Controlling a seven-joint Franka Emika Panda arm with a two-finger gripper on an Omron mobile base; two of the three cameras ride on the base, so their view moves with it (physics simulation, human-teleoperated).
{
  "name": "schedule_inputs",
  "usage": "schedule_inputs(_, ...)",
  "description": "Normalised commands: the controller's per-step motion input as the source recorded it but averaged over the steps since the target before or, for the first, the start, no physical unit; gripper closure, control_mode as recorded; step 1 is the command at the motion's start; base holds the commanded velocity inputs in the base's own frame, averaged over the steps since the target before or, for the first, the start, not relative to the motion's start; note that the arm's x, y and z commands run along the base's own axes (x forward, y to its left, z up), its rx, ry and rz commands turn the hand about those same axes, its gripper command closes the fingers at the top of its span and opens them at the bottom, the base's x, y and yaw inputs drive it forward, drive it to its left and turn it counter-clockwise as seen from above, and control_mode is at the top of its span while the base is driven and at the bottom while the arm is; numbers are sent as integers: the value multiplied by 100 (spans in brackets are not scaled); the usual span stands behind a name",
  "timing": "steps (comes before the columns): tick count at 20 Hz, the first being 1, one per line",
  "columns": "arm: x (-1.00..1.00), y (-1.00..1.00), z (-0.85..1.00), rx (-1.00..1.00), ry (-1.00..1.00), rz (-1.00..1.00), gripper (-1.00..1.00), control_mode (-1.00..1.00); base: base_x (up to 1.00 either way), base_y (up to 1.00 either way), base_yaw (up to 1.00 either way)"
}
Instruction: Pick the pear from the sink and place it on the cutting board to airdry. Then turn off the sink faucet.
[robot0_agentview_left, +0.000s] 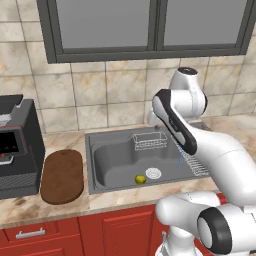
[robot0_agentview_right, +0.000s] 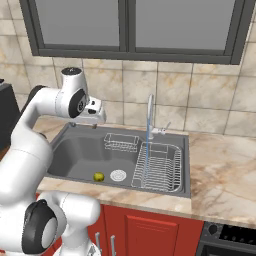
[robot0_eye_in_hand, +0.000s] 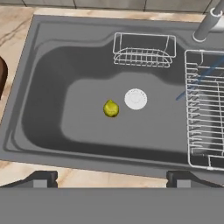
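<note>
while the pear (robot0_eye_in_hand: 111, 108) lies on the sink (robot0_eye_in_hand: 43, 100) floor just beside the drain (robot0_eye_in_hand: 135, 99), nothing of the task looks done: fruit unpicked, water running. the gripper (robot0_eye_in_hand: 112, 178) hangs well above the basin, its fingers spread wide and holding nothing. farther in, a small wire basket (robot0_eye_in_hand: 142, 50) sits by the back wall and a drying rack (robot0_eye_in_hand: 205, 109) along one side, both bare. the cutting board (robot0_agentview_left: 62, 176) waits on the bench, the faucet (robot0_agentview_right: 149, 117) behind.

The sink (robot0_eye_in_hand: 39, 109) looks matt dark grey metal; the drying rack (robot0_eye_in_hand: 205, 109) and small basket (robot0_eye_in_hand: 142, 54) are thin wire; the sink faucet (robot0_agentview_right: 149, 117) is shiny silver; the cutting board (robot0_agentview_left: 62, 176) is dark brown wood; the counter (robot0_agentview_right: 225, 175) is mottled stone.
</note>
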Motion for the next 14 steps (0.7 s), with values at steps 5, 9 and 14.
schedule_inputs(5, 8, 2, -25, 0, 0, 0, -100, -100, 0, 0, 0)
schedule_inputs(9, 12, 0, -28, 0, 0, 0, -100, -100, 0, 0, 0)
schedule_inputs(14, 16, 0, -22, 0, -1, 0, -100, -100, 0, 0, 0)
